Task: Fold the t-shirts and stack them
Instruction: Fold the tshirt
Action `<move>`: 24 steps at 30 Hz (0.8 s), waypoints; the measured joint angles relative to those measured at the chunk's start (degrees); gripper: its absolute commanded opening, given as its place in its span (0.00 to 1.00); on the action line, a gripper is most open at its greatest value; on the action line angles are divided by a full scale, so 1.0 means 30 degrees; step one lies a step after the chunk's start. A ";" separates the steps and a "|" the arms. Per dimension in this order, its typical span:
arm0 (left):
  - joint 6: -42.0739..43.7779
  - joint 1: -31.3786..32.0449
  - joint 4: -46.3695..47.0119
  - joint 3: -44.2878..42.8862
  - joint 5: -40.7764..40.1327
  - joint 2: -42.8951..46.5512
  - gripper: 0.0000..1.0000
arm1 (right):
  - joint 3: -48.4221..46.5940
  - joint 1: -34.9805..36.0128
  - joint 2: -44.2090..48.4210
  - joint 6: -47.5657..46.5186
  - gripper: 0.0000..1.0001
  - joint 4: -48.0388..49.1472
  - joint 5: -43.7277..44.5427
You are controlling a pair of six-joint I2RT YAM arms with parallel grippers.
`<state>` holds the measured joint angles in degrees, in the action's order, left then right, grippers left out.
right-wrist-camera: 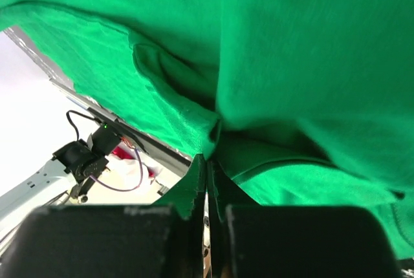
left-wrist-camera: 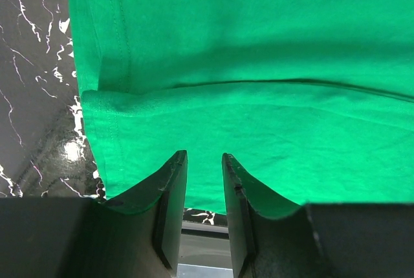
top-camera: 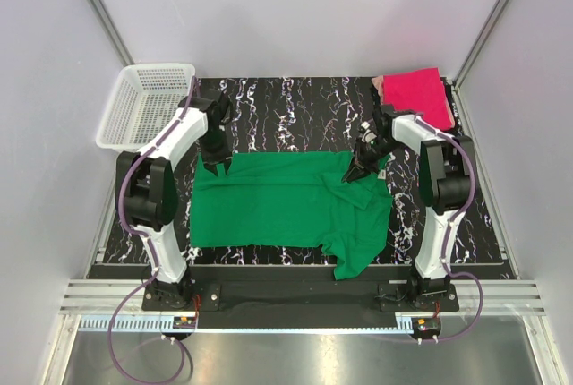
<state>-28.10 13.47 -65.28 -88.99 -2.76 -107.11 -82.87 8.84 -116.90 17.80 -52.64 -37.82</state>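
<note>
Lying spread across the black marbled table (top-camera: 295, 107), the green t-shirt (top-camera: 277, 206) takes up most of the middle. Its body is fairly flat, while its right part is rumpled, with one loose portion trailing toward the near edge of the table. The left gripper (top-camera: 215, 161) sits at the shirt's far left corner. In the left wrist view its fingers (left-wrist-camera: 171, 187) stand partly apart with a clear gap between them, the tips lie over the hemmed edge of the green cloth, and nothing shows clamped in the gap. The right gripper (top-camera: 361, 168) is at the shirt's far right side. In the right wrist view its jaws are pressed together and a pinch of the green cloth is caught at the tips (right-wrist-camera: 208, 158), the fabric puckering and folding toward that point. The pink t-shirt (top-camera: 419, 94) lies folded in the far right corner of the table, well apart from the green one and touched by neither gripper. A white mesh basket (top-camera: 121, 112) stands at the far left corner, just beyond the left arm.
</note>
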 measured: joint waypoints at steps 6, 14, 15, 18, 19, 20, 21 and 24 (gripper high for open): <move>-0.0175 0.0146 0.0321 0.0321 0.0000 0.0007 0.32 | 0.0911 0.0211 0.1421 0.0248 0.00 -0.0109 -0.0211; -0.0452 0.0495 0.0612 0.0393 0.0007 0.0022 0.32 | 0.2113 0.1209 0.4299 0.1078 0.02 -0.0503 -0.0306; -0.0510 0.0525 0.0648 0.0393 0.0007 0.0036 0.32 | 0.2215 0.1362 0.4437 0.1166 0.03 -0.0517 -0.0321; -0.0627 0.0590 0.0678 0.0408 0.0000 0.0124 0.32 | 0.2528 0.1800 0.4495 0.1413 0.11 -0.0561 -0.0335; -0.0656 0.0597 0.0707 0.0452 0.0007 0.0197 0.32 | 0.2681 0.1931 0.4495 0.1508 0.11 -0.0576 -0.0328; -0.0670 0.0605 0.0721 0.0503 0.0000 0.0306 0.33 | 0.2834 0.2091 0.4495 0.1596 0.11 -0.0605 -0.0313; -0.0699 0.0605 0.0801 0.0605 0.0000 0.0466 0.32 | 0.2965 0.2266 0.4495 0.1676 0.11 -0.0634 -0.0299; -0.0765 0.0605 0.0838 0.1078 -0.0007 0.0976 0.32 | 0.3402 0.2805 0.4495 0.1931 0.10 -0.0619 -0.0284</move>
<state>-30.39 15.29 -62.76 -85.76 -2.79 -104.18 -72.66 17.26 -103.42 23.59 -54.50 -38.68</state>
